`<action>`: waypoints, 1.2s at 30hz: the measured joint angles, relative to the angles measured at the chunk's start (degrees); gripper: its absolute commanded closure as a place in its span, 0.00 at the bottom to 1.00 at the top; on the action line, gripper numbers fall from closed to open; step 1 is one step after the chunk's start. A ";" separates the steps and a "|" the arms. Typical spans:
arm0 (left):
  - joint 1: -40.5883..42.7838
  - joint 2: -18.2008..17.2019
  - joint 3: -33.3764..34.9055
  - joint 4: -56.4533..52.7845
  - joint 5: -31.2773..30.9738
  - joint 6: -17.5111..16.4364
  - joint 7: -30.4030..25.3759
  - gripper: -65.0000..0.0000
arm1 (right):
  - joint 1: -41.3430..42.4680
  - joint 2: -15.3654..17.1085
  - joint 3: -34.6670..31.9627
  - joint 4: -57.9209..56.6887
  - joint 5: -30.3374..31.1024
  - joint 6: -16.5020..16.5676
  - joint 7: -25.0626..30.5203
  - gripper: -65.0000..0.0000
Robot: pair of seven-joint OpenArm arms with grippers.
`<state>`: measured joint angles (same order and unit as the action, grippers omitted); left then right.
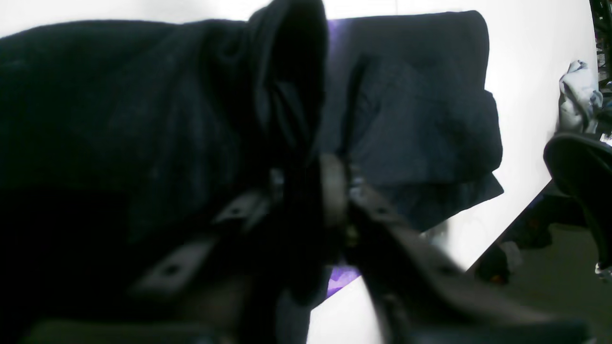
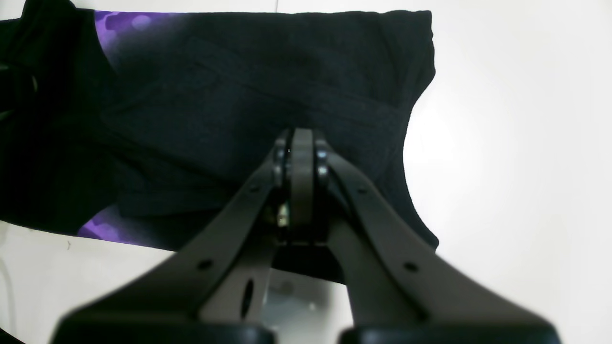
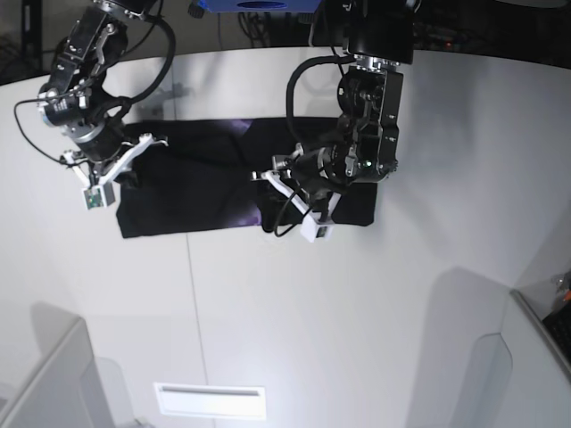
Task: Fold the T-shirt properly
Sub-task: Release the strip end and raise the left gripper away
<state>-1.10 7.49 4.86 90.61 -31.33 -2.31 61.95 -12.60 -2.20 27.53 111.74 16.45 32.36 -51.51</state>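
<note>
The black T-shirt lies as a long folded band across the white table, and a purple print shows along its fold. My left gripper is down at the middle of the band. In the left wrist view its jaws stand a little apart, and a raised fold of the T-shirt stands in the gap. My right gripper is shut just over the T-shirt near the band's other end, with no cloth seen between its fingers.
The white table spreads wide around the shirt, with a seam and a white strip near its front. A crumpled grey cloth lies by the table edge, with a dark chair just beyond.
</note>
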 measured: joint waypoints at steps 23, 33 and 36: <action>12.35 -10.56 -17.66 19.23 1.07 0.20 1.51 1.00 | 8.98 0.24 0.76 -1.16 0.04 0.04 -13.27 0.41; 25.35 -17.66 -31.87 16.33 0.24 -11.39 -12.24 1.00 | 19.39 2.05 10.56 -20.59 0.07 -0.13 -16.96 0.37; 25.29 -17.35 -31.63 12.76 0.00 -11.69 -12.94 1.00 | 20.31 2.21 12.26 -24.41 -0.15 0.02 -17.03 0.36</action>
<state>24.18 -9.87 -26.76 103.37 -31.33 -14.00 49.01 7.70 0.01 39.79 87.33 16.29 32.38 -68.53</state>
